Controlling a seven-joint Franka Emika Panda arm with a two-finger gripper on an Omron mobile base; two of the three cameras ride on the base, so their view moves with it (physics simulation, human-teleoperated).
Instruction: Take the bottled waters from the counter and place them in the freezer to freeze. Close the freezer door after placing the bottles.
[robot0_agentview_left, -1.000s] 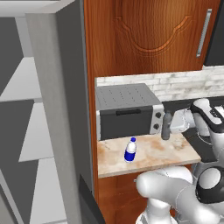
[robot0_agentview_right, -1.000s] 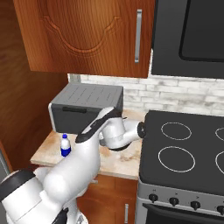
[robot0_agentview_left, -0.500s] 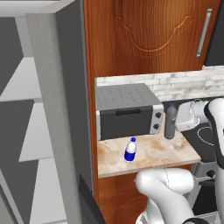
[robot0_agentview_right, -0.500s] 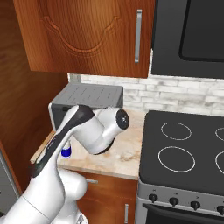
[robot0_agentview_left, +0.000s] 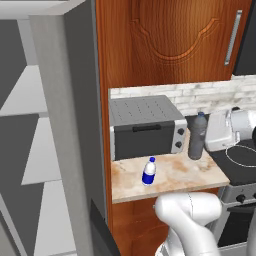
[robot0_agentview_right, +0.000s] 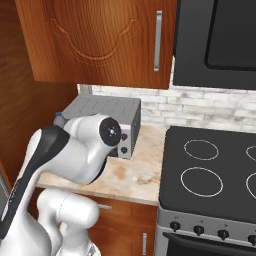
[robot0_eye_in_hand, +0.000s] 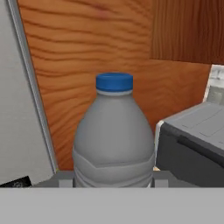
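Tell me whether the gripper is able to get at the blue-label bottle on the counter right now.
Probably not yet. The gripper is up against the grey bottle, which seems to sit between its fingers. The blue-label bottle itself stands alone on the counter with nothing crowding it.

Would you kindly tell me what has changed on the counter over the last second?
The grey bottle has shifted slightly rightward in the left base view, still beside the toaster oven's right end. The hand view shows it upright and close to the camera; whether the fingers clamp it cannot be seen. The small blue-labelled bottle has stayed in place, as has the toaster oven.
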